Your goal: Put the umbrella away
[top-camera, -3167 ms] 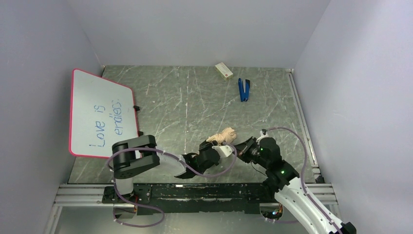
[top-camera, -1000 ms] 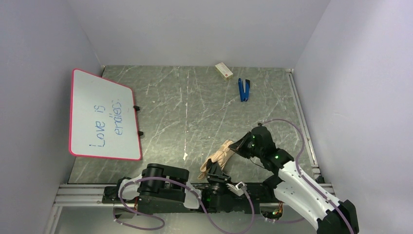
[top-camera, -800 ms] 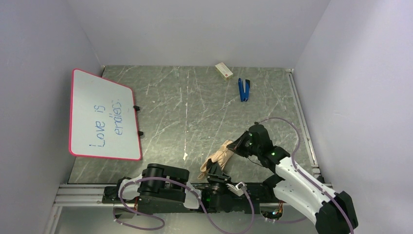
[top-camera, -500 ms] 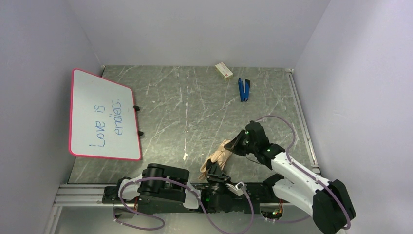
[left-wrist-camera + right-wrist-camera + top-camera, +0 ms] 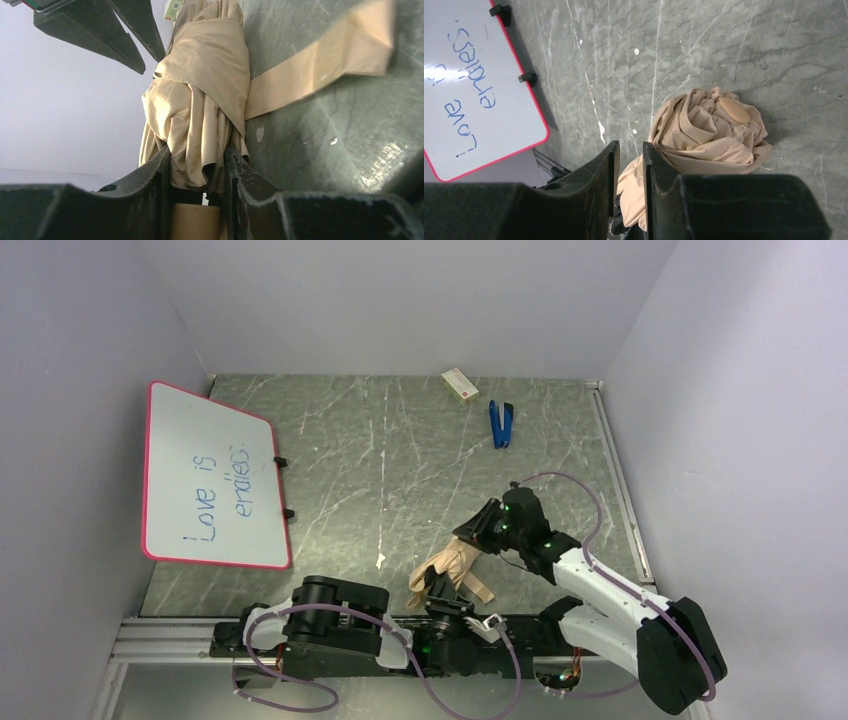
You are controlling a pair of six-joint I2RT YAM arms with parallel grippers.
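Observation:
The beige folded umbrella [image 5: 446, 565] lies at the near middle of the table, its fabric bunched. My left gripper [image 5: 428, 590] is shut on its near end; in the left wrist view [image 5: 197, 156] the fabric [image 5: 205, 100] is pinched between the jaws, above the tan handle. The long tan strap [image 5: 476, 588] hangs loose to the right and lies across the table [image 5: 320, 75]. My right gripper [image 5: 472, 535] hovers over the umbrella's far end. Its jaws [image 5: 630, 150] stand a narrow gap apart with nothing between them, and the umbrella [image 5: 709, 130] lies below.
A pink-framed whiteboard [image 5: 210, 475] with blue writing leans at the left wall and shows in the right wrist view [image 5: 464, 90]. A small box [image 5: 460, 385] and a blue stapler-like object [image 5: 501, 424] lie at the far edge. A metal rail [image 5: 170, 632] runs along the near edge.
My right gripper has moved left and a little farther away, over the umbrella's far end. The strap has dropped loose on the umbrella's right. The left arm pulled back earlier and now holds still.

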